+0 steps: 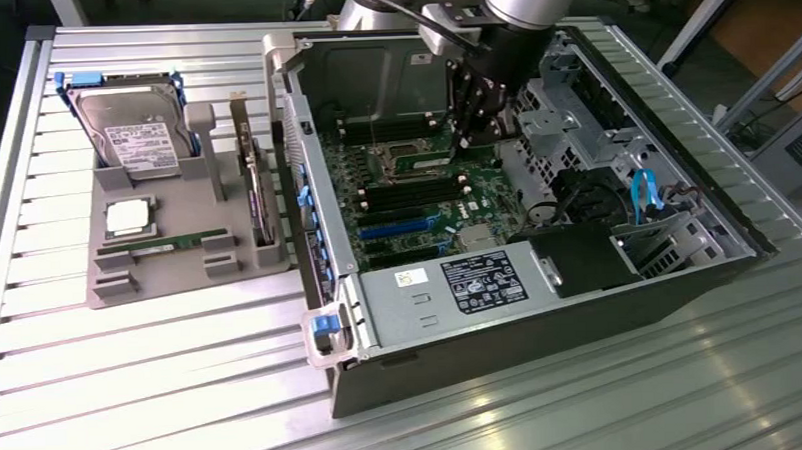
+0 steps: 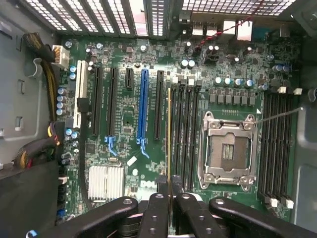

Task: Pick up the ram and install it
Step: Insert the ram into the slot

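In the wrist view the ram (image 2: 169, 134) is seen edge-on as a thin yellow-green line running straight out from between my fingers (image 2: 157, 213). My gripper (image 2: 171, 196) is shut on it. The stick hangs over the green motherboard (image 2: 124, 124), lined up with the outermost of the black memory slots (image 2: 185, 134) beside the open processor socket (image 2: 229, 148). I cannot tell whether it touches the slot. In the exterior view my gripper (image 1: 476, 130) reaches down into the open computer case (image 1: 537, 280), above the board's far end.
A grey holder (image 1: 175, 263) on the slatted table, at the exterior view's left, carries a hard drive (image 1: 131, 134), a square silver chip (image 1: 128, 217) and another green stick (image 1: 174, 240). The case walls, a drive cage (image 1: 571, 119) and the power supply (image 1: 463, 283) close in around the arm.
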Tool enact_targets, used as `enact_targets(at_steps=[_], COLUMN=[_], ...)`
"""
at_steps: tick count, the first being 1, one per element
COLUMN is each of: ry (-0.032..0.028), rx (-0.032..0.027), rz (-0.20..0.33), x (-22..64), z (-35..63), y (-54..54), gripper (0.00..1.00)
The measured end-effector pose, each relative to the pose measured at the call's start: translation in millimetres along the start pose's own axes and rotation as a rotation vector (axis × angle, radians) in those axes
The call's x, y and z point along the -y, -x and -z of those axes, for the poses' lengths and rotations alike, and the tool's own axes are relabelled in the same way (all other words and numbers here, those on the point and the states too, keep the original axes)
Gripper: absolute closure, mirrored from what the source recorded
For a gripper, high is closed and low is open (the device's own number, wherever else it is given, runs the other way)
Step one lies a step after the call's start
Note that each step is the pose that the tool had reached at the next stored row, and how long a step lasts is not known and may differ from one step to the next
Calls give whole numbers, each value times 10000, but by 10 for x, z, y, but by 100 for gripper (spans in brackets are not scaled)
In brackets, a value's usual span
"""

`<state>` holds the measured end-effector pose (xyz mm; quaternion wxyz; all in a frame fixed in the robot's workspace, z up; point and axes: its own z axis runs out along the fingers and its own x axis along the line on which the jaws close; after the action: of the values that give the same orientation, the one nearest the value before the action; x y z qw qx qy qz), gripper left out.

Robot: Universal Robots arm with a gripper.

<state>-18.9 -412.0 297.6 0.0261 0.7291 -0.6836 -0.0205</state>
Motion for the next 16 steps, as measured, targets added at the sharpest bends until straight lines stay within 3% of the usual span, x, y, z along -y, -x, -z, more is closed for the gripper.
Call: enact_targets(at_steps=[10,11,16], ry=[0,0,1], rx=[0,7,8], rz=[0,-117,-253], x=[-48,-76,-77], z=[-174,-370,-361], y=[5,8,9], gripper=[88,88,88])
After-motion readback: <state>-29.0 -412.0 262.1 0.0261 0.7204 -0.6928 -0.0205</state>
